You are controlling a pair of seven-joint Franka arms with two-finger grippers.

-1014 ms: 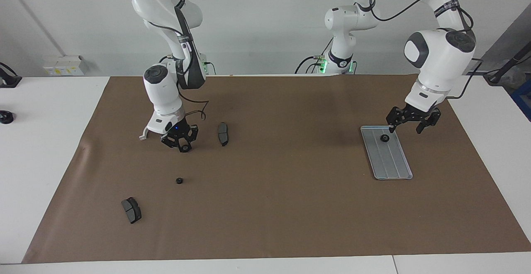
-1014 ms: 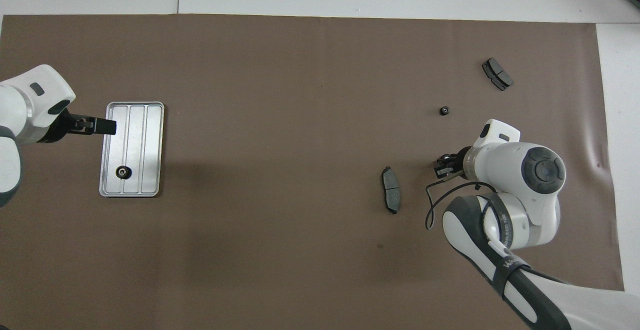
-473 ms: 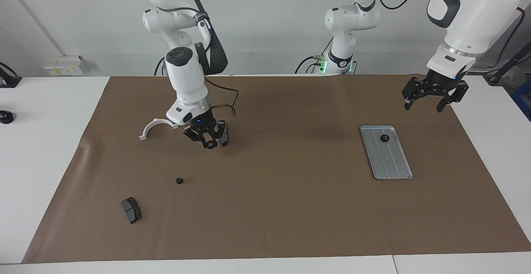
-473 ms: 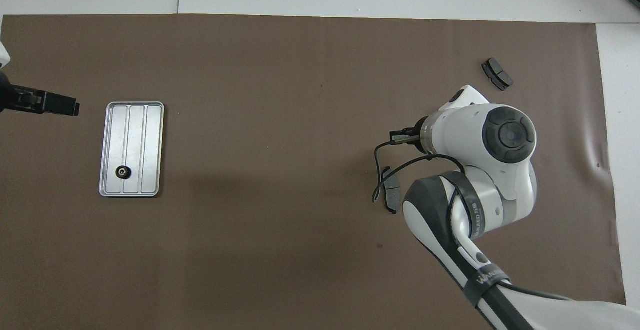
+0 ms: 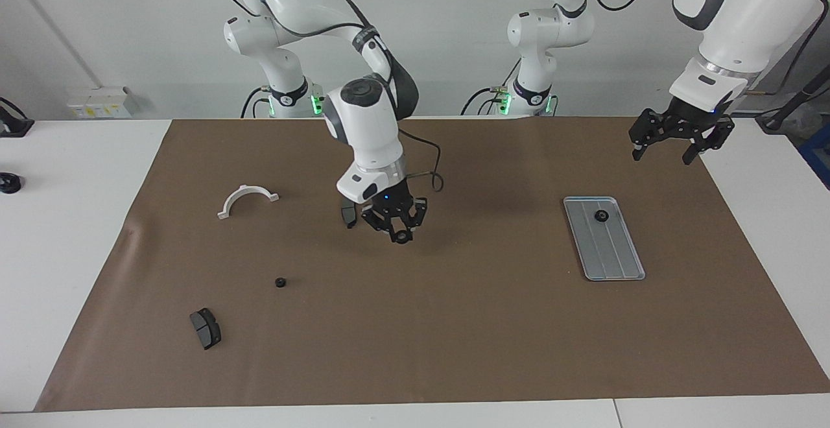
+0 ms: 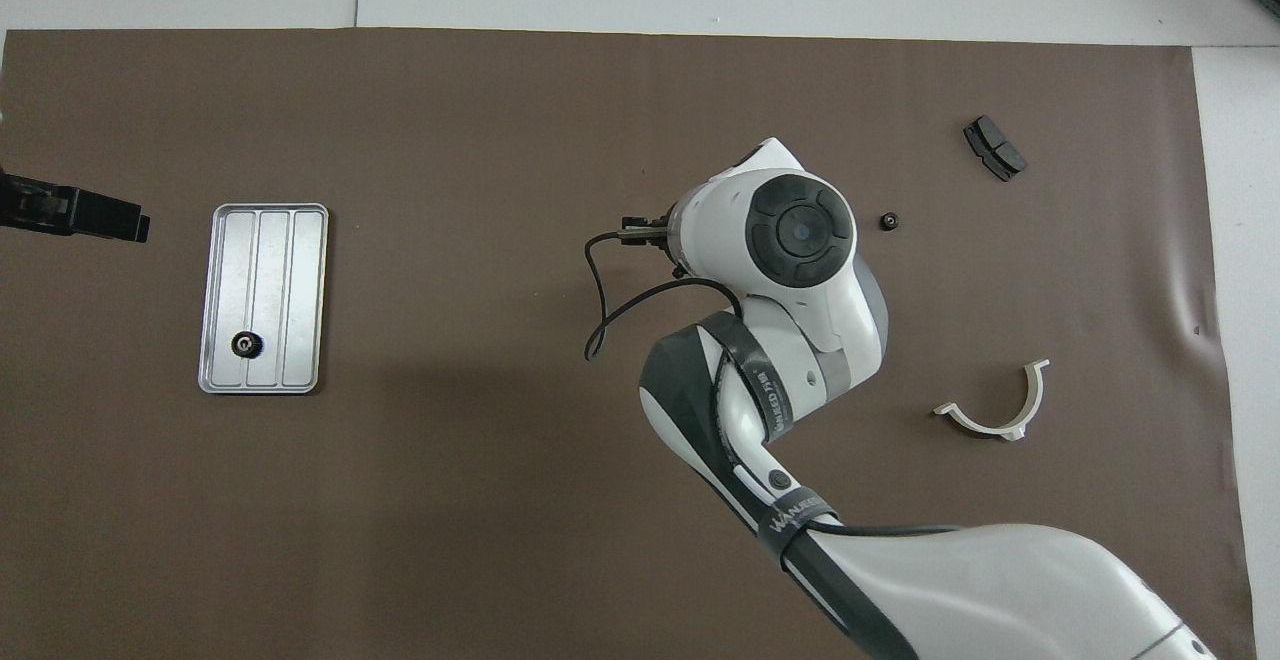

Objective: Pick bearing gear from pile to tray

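Observation:
My right gripper (image 5: 401, 233) is shut on a small black bearing gear (image 5: 403, 238) and holds it up over the middle of the brown mat, between the pile and the tray. In the overhead view only its fingers (image 6: 640, 231) show past the wrist. The silver ridged tray (image 5: 616, 266) (image 6: 305, 290) lies toward the left arm's end, with one black gear (image 5: 601, 216) (image 6: 246, 344) in it. My left gripper (image 5: 664, 150) (image 6: 120, 223) is open and empty, raised over the mat beside the tray. Another loose gear (image 5: 280, 282) (image 6: 887, 222) lies on the mat.
A white half-ring bracket (image 5: 247, 199) (image 6: 995, 410) and a dark brake pad (image 5: 205, 328) (image 6: 994, 148) lie toward the right arm's end. A second brake pad (image 5: 348, 215) is partly hidden by my right wrist. The brown mat (image 5: 454, 337) covers the table.
My right gripper has carried the gear from over the bracket toward the tray, uncovering the bracket. My left gripper has lifted off the tray, almost straight up.

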